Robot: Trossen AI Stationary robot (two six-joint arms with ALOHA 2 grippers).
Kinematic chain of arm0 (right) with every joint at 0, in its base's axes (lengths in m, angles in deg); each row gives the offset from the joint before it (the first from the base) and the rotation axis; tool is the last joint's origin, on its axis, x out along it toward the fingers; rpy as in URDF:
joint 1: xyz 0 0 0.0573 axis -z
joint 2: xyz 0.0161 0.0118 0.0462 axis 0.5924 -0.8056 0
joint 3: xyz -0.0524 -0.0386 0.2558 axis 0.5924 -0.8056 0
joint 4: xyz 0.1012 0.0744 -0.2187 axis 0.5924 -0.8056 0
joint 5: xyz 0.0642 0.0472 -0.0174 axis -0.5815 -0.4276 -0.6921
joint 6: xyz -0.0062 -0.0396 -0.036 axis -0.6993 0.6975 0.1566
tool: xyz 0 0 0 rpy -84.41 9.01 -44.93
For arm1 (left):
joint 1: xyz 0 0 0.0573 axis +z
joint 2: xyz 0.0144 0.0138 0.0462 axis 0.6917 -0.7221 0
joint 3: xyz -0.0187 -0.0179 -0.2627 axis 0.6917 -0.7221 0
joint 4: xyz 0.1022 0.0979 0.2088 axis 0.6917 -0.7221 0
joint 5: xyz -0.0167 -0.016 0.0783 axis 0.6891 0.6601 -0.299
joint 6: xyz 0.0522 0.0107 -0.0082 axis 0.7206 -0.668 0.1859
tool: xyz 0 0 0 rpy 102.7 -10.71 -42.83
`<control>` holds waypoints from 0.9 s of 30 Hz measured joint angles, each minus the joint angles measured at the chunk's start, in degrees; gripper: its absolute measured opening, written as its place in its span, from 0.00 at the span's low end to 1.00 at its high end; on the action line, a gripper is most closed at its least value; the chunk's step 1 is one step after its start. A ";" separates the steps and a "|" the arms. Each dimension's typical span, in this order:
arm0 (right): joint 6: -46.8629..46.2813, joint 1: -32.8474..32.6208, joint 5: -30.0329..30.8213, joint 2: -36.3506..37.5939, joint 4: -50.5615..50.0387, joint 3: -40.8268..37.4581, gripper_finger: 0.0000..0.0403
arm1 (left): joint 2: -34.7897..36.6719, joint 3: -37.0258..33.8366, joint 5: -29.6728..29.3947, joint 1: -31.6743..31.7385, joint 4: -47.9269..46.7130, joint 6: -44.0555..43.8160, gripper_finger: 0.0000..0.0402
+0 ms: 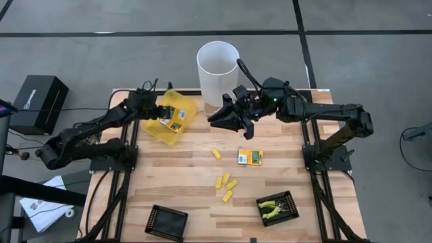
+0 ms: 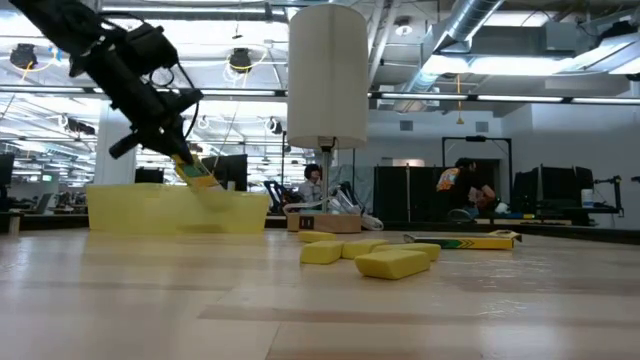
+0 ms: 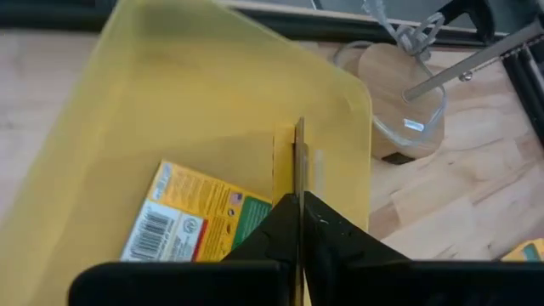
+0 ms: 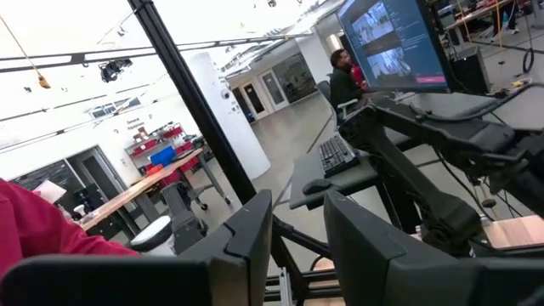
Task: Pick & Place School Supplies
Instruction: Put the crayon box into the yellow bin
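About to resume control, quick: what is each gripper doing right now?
Left gripper: shut on a flat packet, over the yellow bin.
Right gripper: open, empty, raised beside the white cylinder.

- The left dark six-joint arm reaches from the table's left edge toward the far left part, elbow bent, wrist angled downward.
- The left two-finger gripper (image 1: 164,113) hangs above the table with its dark fingers (image 3: 289,223) pressed together, pinching the edge of a thin yellow-orange flat packet (image 3: 299,161).
- The right dark six-joint arm stretches from the right side toward the table's far middle, forearm nearly level.
- The right two-finger gripper (image 1: 226,118) is raised, its fingers (image 4: 255,229) parted, holding nothing.
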 joint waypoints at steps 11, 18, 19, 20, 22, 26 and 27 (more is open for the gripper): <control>-0.66 -0.07 -0.11 0.00 -0.02 0.00 0.25 | 0.04 -1.56 0.77 -0.05 3.64 -2.32 0.26; -0.61 -0.04 -0.11 0.00 0.02 0.00 0.25 | 3.62 2.65 15.02 -4.29 14.26 -5.75 0.33; -0.62 -0.04 -0.11 0.01 0.02 0.00 0.25 | 4.79 3.18 15.20 -5.92 16.84 -6.59 0.33; -0.71 -0.04 -0.09 0.30 -0.42 0.00 0.25 | 5.94 3.86 15.29 -7.64 19.50 -6.75 0.32; -1.92 0.07 0.37 1.30 -3.28 0.01 0.25 | 8.02 5.55 14.93 -11.07 22.70 -7.01 0.30; -2.36 0.20 8.21 5.60 -21.07 0.13 0.25 | 10.53 8.73 11.85 -17.88 22.50 -6.76 0.27; -2.31 0.22 11.00 6.72 -27.19 0.13 0.25 | 10.94 9.43 10.54 -19.49 22.56 -6.50 0.26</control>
